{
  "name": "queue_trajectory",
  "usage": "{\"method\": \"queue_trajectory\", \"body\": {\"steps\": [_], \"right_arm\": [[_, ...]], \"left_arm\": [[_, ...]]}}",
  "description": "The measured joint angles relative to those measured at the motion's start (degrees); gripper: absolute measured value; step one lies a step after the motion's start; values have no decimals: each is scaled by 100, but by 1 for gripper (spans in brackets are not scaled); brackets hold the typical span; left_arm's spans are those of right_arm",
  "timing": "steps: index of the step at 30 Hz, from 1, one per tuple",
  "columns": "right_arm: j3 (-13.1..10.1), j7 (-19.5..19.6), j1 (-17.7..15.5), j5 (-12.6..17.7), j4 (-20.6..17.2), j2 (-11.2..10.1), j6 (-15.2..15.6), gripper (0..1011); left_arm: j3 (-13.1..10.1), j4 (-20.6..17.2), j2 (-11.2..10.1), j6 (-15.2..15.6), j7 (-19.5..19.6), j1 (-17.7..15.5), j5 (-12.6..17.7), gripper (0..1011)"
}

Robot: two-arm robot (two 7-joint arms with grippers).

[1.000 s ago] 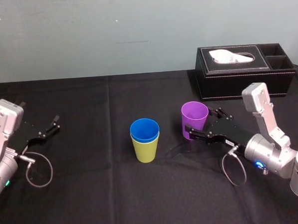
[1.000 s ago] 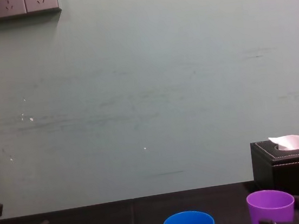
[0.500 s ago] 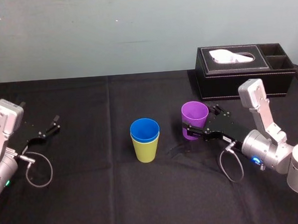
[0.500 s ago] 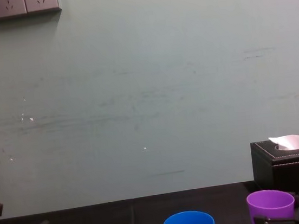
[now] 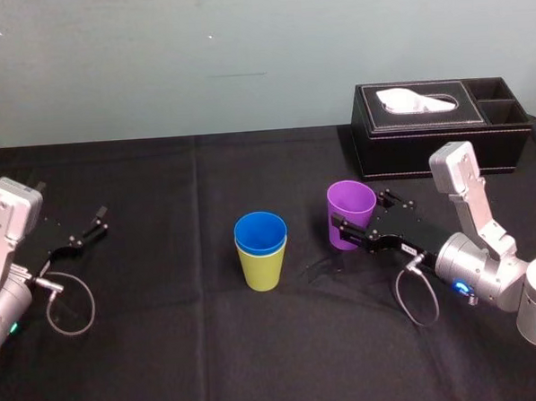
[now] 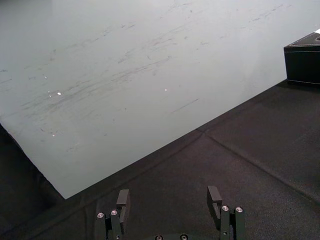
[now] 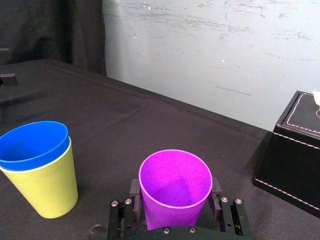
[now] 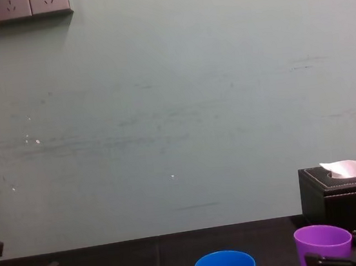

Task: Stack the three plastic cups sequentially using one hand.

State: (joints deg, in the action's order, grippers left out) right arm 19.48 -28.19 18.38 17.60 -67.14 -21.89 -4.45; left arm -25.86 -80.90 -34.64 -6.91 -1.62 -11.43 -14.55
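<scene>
Black table [image 5: 168,349], tissue box [image 5: 440,142] back right; left gripper [image 5: 88,230] parked far left, fingers spread. Right gripper [image 5: 359,215] pinches the purple cup [image 7: 175,185] at mid-wall, just right of the blue cup [image 5: 260,232], which is nested in the yellow-green cup [image 5: 263,268] at centre. Best move: lift above the blue rim, keep it upright, centre over the 2-cup stack, lower straight, release once seated.
</scene>
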Motion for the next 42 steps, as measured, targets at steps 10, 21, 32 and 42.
{"method": "queue_trajectory", "body": {"steps": [10, 21, 32, 42], "right_arm": [[-5, 1, -5, 3, -3, -2, -3, 754], [-5, 4, -6, 8, -8, -2, -7, 737], [-183, 39, -242, 226, -603, -143, 193, 737], [-253, 45, -505, 455, -1548, -456, 642, 737]], "left_arm": [[0, 0, 0, 0, 0, 0, 0, 1010], [0, 0, 0, 0, 0, 0, 0, 1010], [0, 0, 0, 0, 0, 0, 0, 1010], [0, 0, 0, 0, 0, 0, 0, 1010]]}}
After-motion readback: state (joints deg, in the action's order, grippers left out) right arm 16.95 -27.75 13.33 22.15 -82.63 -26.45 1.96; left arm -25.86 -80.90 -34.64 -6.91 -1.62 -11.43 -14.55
